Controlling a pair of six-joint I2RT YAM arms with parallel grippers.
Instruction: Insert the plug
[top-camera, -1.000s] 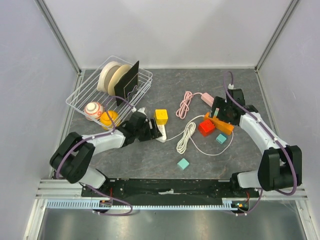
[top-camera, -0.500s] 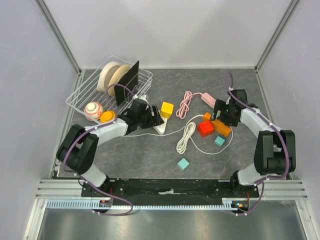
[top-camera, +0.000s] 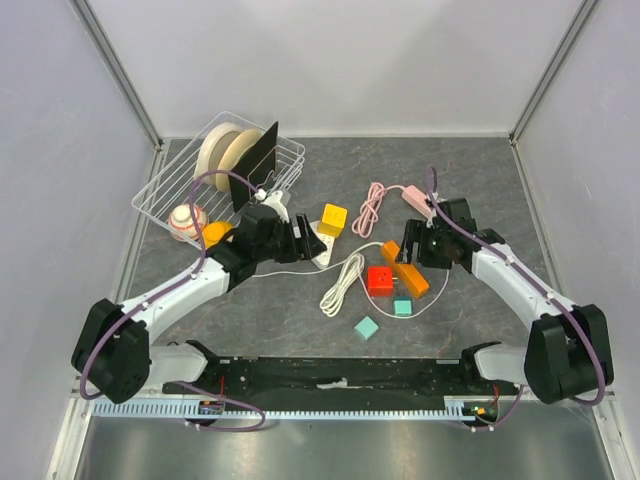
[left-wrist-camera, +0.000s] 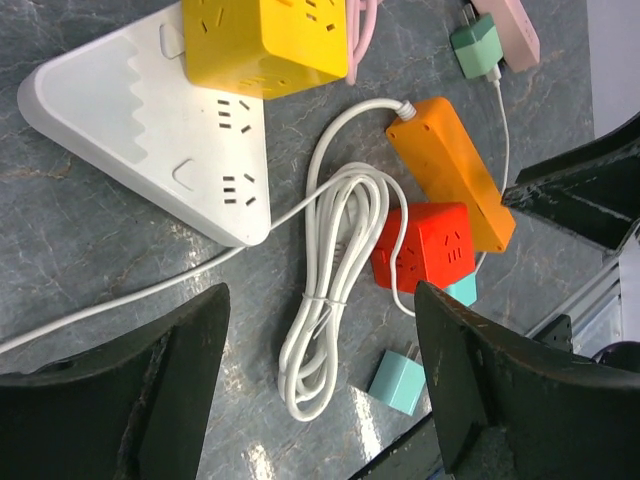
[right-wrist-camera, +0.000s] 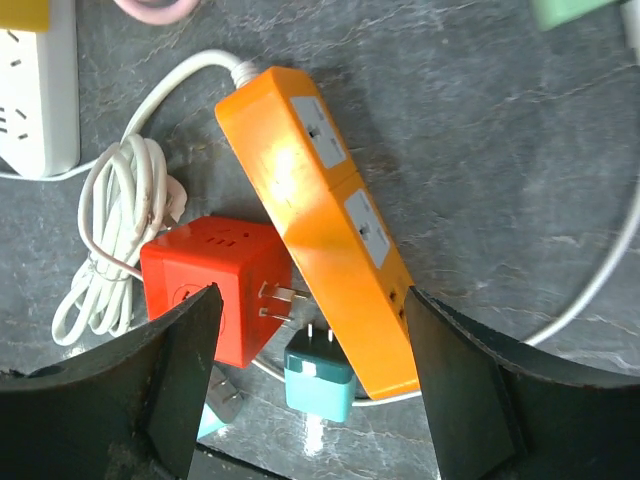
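Observation:
A teal plug (right-wrist-camera: 318, 380) (top-camera: 402, 307) lies flat on the table, its two prongs pointing at the gap between a red cube socket (right-wrist-camera: 205, 285) (top-camera: 379, 281) and an orange power strip (right-wrist-camera: 320, 210) (top-camera: 405, 268). My right gripper (right-wrist-camera: 310, 370) (top-camera: 412, 250) hovers open above these three, holding nothing. A second teal plug (left-wrist-camera: 400, 380) (top-camera: 367, 327) lies alone nearer the arm bases. My left gripper (left-wrist-camera: 320, 370) (top-camera: 300, 240) stands open over a coiled white cable (left-wrist-camera: 330, 290), beside a white triangular power strip (left-wrist-camera: 140, 130) and a yellow cube socket (left-wrist-camera: 265, 40).
A wire basket (top-camera: 160, 195) with plates and balls stands at the back left. A pink power strip (top-camera: 413, 196) with a green plug (left-wrist-camera: 475, 45) and a pink cable coil (top-camera: 372, 208) lie behind the orange strip.
The orange strip, red cube, teal plug and white coil have shifted left and nearer. My right gripper followed them and narrowed slightly. My left arm rose higher above the white strip.

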